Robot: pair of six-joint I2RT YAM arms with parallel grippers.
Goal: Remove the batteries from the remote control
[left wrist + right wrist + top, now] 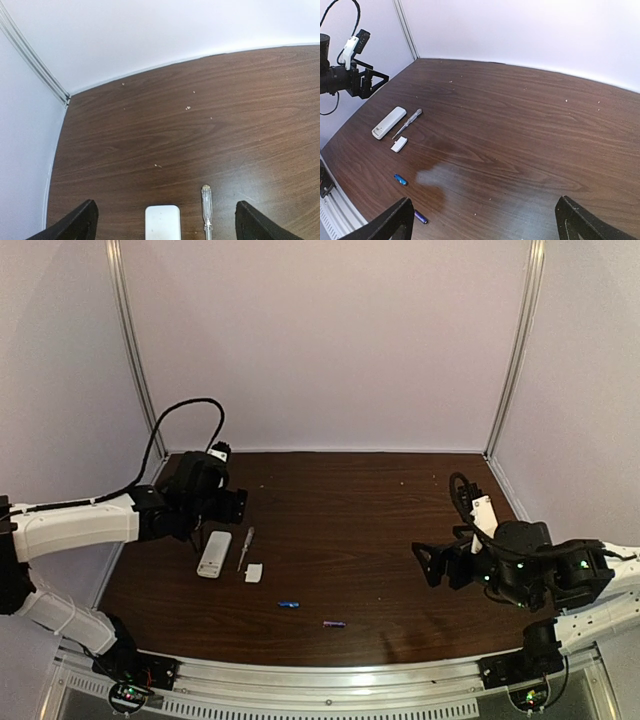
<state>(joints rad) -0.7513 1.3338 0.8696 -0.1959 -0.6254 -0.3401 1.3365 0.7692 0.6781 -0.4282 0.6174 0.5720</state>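
Note:
The white remote control [213, 553] lies back up at the table's left, its end [162, 222] showing between my left fingers. My left gripper [212, 520] hovers just above its far end, open and holding nothing. Two batteries lie loose toward the front edge: a blue one [288, 605] and a purple one [333, 624]. The right wrist view shows the blue battery [400, 180] and the purple battery [420, 217] too. My right gripper [428, 565] stands open and empty at the right, far from all of them.
A thin pale pointed tool [245, 548] lies right beside the remote, parallel to it. A small white cover piece [254, 573] rests just in front of the tool. White walls with metal corner posts enclose the dark wooden table [360, 520].

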